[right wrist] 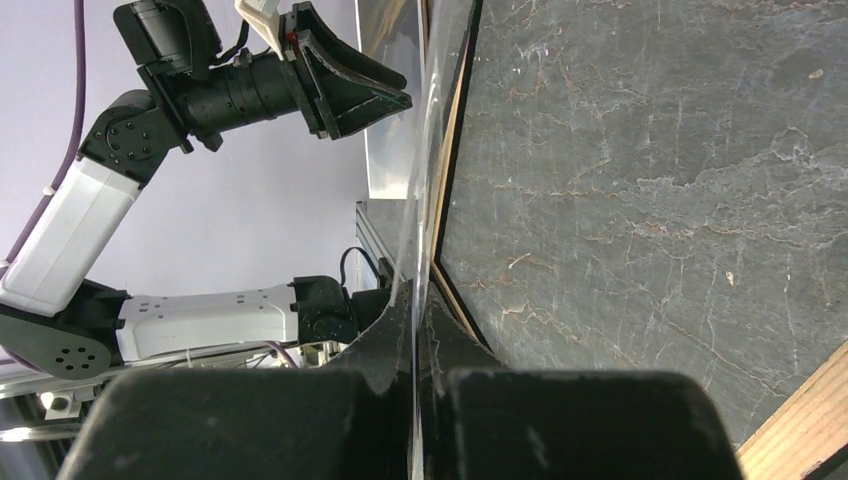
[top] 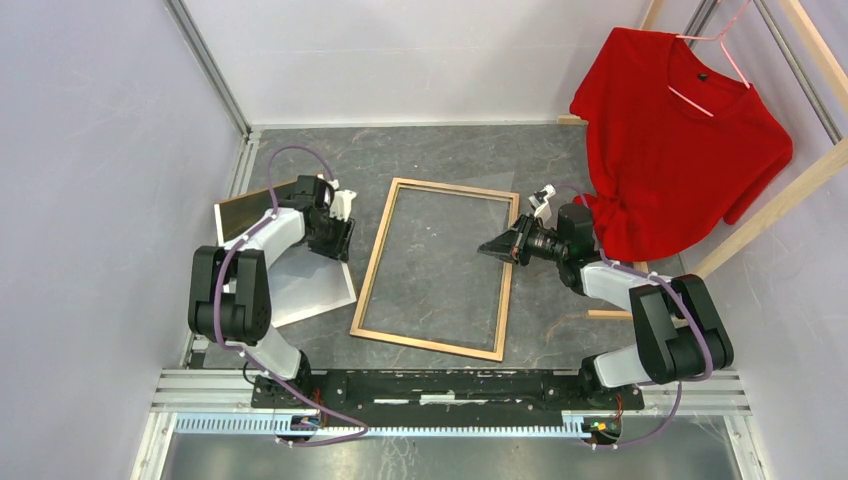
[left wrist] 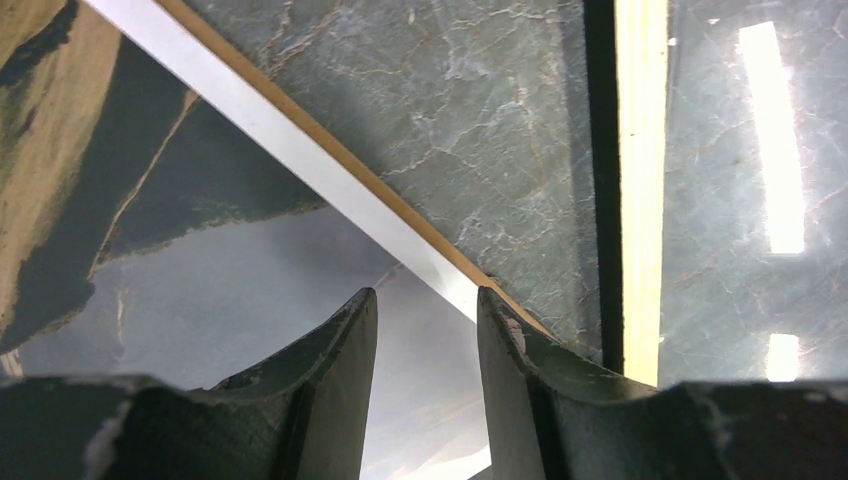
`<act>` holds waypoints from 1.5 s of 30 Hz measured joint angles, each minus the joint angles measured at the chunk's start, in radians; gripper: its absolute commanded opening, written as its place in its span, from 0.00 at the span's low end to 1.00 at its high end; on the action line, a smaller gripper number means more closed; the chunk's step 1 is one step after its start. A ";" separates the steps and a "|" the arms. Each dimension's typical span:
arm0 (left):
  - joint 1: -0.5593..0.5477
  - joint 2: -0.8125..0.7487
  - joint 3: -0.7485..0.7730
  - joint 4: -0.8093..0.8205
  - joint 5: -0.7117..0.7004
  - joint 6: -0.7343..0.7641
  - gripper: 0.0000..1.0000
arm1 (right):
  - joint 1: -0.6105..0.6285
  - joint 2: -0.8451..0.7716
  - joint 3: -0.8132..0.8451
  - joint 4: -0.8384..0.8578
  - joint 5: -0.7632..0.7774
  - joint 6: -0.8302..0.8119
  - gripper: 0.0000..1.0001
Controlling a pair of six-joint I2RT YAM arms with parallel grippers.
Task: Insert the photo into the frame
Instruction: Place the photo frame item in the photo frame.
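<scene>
Far to the left on the grey, veined table (top: 440, 150), the photo (top: 315, 288) lies flat, on top of the plain brown backing board (top: 245, 212). A thin brown line runs along its white border. My left gripper (left wrist: 425, 300) hangs over that edge with its jaws spread part way. The border passes between the 2 fingers, and I see nothing pinched.

I judge the print light, thin and floppy, with a smooth face that would crease or smudge easily. Lifted by 1 corner it would sag. So I would take it by the white border, near the middle of a long side, and slide it more than carry it.

Next to the right, close to the photo, the frame (top: 374, 268) lies face down with its pale wood back up. It is 4 thin, stiff rails around an open middle, and the black front shows only as a dark line.

At the frame's right side is the clear sheet (right wrist: 428, 180), hard, glossy and slippery. My right gripper (right wrist: 418, 300) has its jaws pressed together on its edge.

Farthest right hangs a red shirt (top: 680, 140).
</scene>
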 measured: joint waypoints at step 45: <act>-0.164 0.085 0.014 0.068 -0.058 -0.001 0.47 | 0.013 0.031 0.078 -0.056 -0.013 -0.088 0.00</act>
